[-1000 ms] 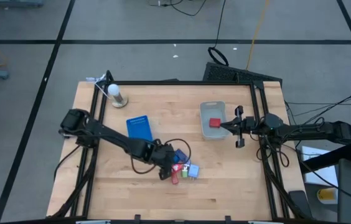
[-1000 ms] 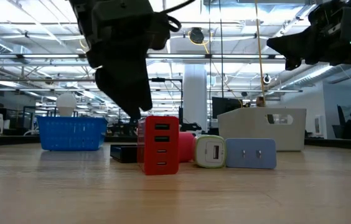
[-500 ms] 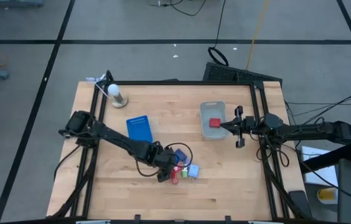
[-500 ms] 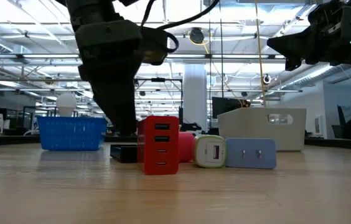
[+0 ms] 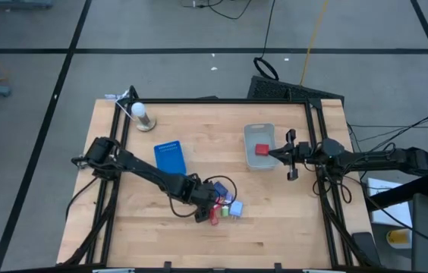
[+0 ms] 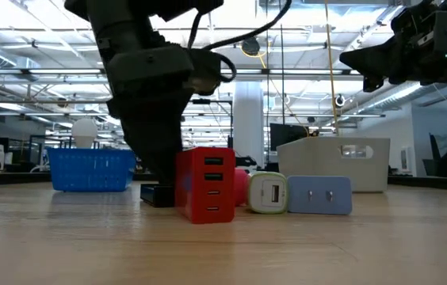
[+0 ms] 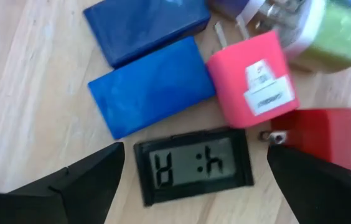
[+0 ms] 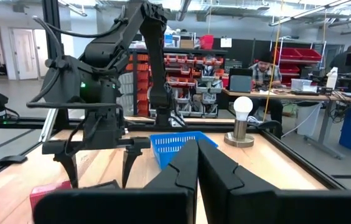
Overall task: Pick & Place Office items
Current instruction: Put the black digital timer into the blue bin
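Near the table's (image 5: 275,227) front edge, the left gripper (image 7: 194,171) hung with fingers spread around a small black clock (image 7: 194,165), among red (image 6: 205,184), pink (image 7: 250,78), green (image 6: 267,193) and blue (image 7: 154,87) pieces. Farther back, the right gripper (image 5: 286,155), fingers pressed together, waited beside the clear bin (image 5: 260,134).
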